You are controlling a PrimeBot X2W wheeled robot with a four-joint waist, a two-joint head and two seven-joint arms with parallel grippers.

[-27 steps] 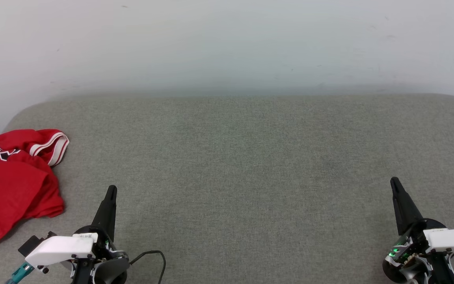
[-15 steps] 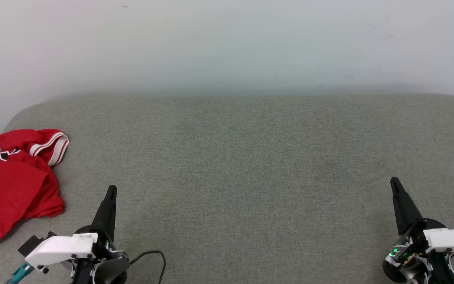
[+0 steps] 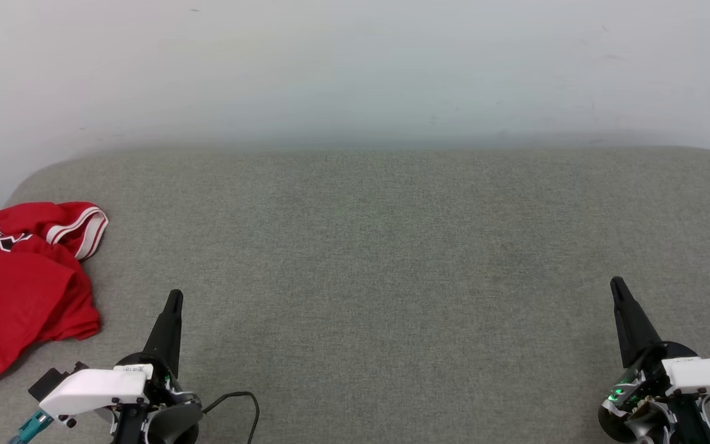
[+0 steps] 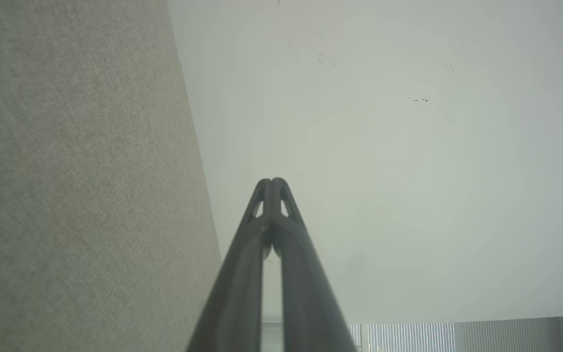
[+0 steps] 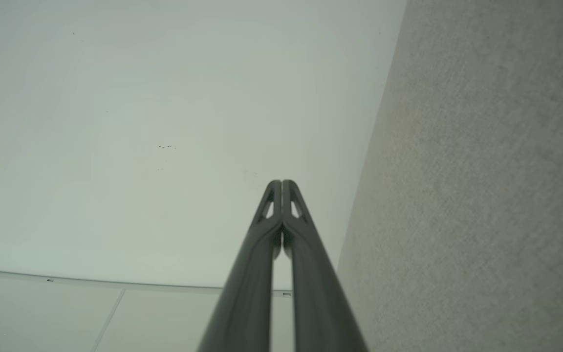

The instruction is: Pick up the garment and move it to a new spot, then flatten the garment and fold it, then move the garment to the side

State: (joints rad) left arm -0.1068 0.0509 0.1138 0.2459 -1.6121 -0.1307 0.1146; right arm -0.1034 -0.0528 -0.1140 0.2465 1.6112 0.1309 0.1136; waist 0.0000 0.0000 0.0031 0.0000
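Nothing has moved in the last moment. The garment point(image 3: 19, 290) lies in the same crumpled heap at the left edge of the head view, and both arms sit just where they were. So the job has not really started, and the first step, picking the shirt up, is not yet done. The garment is red, with a red and white striped band near its top and a bit of black and white lettering peeking out at the far left. It rests on the grey cushion point(image 3: 392, 246), and part of it runs off the left side of the picture. The left gripper point(image 3: 174, 297) is at the lower left, near the shirt's lower right corner but not touching it. Its two dark fingers are pressed tight together and hold nothing. The right gripper point(image 3: 616, 283) is at the lower right, well apart from the shirt. Its fingers are pressed together too, with nothing between them. Both point up the picture toward the pale wall point(image 3: 355, 68). I think the left gripper is the closer one, and it would have to spread its fingers before it could pinch the cloth.
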